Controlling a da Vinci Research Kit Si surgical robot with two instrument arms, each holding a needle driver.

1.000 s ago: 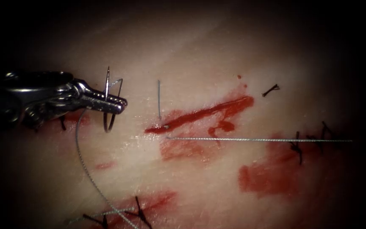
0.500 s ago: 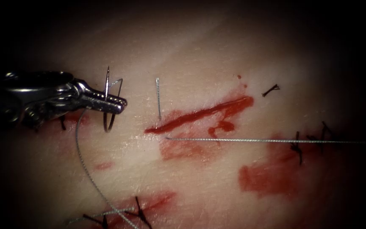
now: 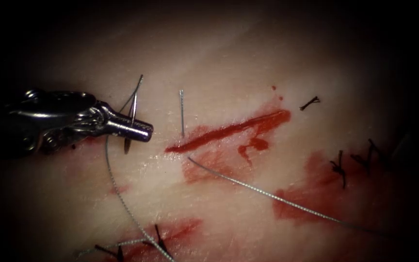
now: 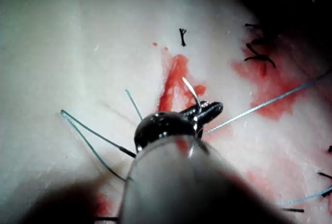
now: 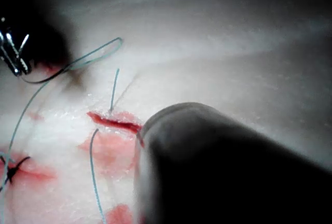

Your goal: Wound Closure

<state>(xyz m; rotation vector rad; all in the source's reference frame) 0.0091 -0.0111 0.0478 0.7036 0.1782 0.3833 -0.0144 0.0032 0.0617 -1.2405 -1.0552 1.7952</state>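
Needle (image 3: 131,119) sits clamped in the left claw (image 3: 139,130), held near the middle of its curve and clear of the tissue (image 3: 229,58), well left of the cut (image 3: 229,130). Its long axis runs roughly up and down, crossing the claw, with one end above the jaws and the other just below them. The left wrist view shows the same hold, the needle (image 4: 192,93) rising out of the closed left claw (image 4: 207,112). Thread (image 3: 122,194) trails from the needle down toward the older stitches (image 3: 158,240) at the lower edge. A second strand (image 3: 277,198) leaves the tissue just beside the left end of the cut and slants down to the right; a short tail (image 3: 182,111) stands up above that end. So the cut lies to the claw's right, and the left arm is the nearer one. The right claw's state I cannot tell.
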